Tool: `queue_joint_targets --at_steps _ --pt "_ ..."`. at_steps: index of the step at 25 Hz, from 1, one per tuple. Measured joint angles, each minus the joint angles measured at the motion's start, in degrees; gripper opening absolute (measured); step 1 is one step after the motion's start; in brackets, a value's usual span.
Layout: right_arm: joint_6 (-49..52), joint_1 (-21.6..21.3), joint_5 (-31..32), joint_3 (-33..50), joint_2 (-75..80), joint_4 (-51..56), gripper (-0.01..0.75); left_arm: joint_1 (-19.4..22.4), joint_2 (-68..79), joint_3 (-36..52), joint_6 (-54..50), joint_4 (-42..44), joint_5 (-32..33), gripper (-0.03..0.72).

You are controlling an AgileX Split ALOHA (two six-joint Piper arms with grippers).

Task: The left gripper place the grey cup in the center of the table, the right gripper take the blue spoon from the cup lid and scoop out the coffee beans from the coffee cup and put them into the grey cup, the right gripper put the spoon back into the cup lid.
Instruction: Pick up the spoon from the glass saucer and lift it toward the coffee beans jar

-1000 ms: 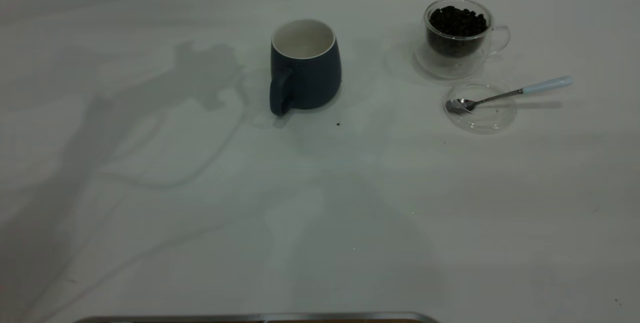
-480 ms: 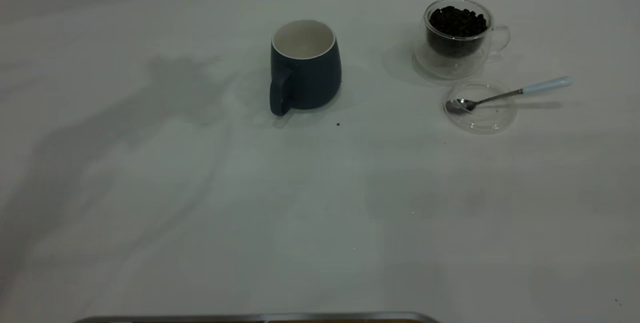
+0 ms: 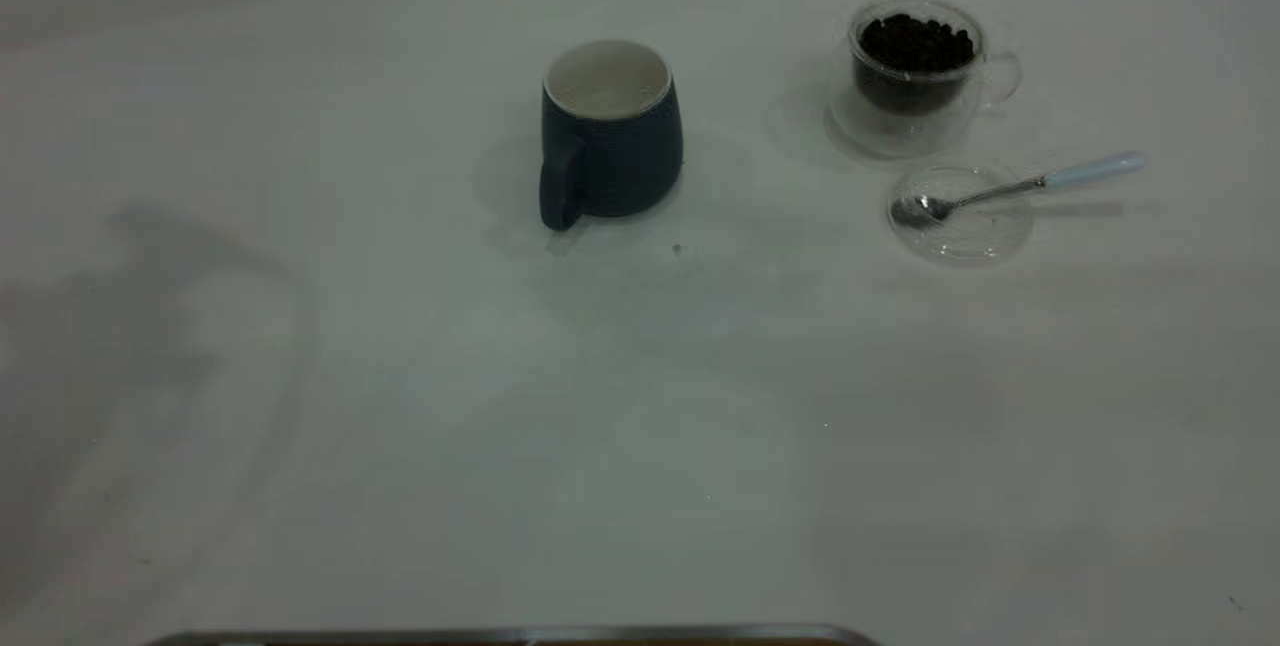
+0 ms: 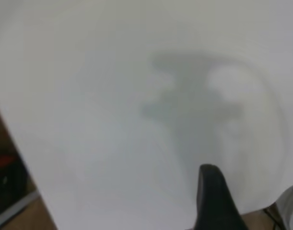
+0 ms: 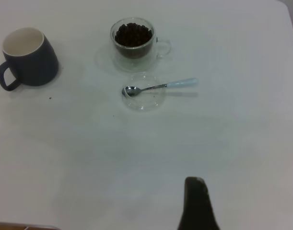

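Right gripper [image 5: 196, 206] shows only one dark finger tip in its wrist view; whether it is spread or closed cannot be told. Well ahead of it, the blue spoon [image 3: 1010, 188] lies with its bowl in the cup lid [image 3: 962, 216]. Just beyond stands the coffee cup [image 3: 915, 76] with coffee beans [image 3: 915, 41]. The grey cup [image 3: 608, 131] stands apart, upright, on the table [image 3: 640, 406]. Left gripper [image 4: 214, 201] likewise shows one finger over bare tabletop.

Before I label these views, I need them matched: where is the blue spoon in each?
Exterior view: blue spoon at right, bowl in the cup lid, just in front of the coffee cup.
Left wrist view: not in it.
Right wrist view: blue spoon near the middle, beside the same coffee cup.
Shared landmark: coffee cup.
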Motion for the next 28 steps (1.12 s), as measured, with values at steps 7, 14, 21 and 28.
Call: queue_joint_targets --at_steps 7,14,21,28 --pt "0.0 0.0 0.0 0.0 0.0 0.0 0.565 0.0 -5.69 8.91 -0.97 -3.57 0.0 0.475" --pt "0.0 0.0 0.0 0.0 0.0 0.0 0.565 0.0 -15.43 21.66 -3.94 -5.31 0.0 0.475" --pt "0.0 0.0 0.0 0.0 0.0 0.0 0.565 0.0 -28.08 34.64 -6.79 -9.73 0.0 0.475" --pt "0.0 0.0 0.0 0.0 0.0 0.0 0.565 0.0 -41.83 49.37 -7.12 -15.56 -0.86 0.475"
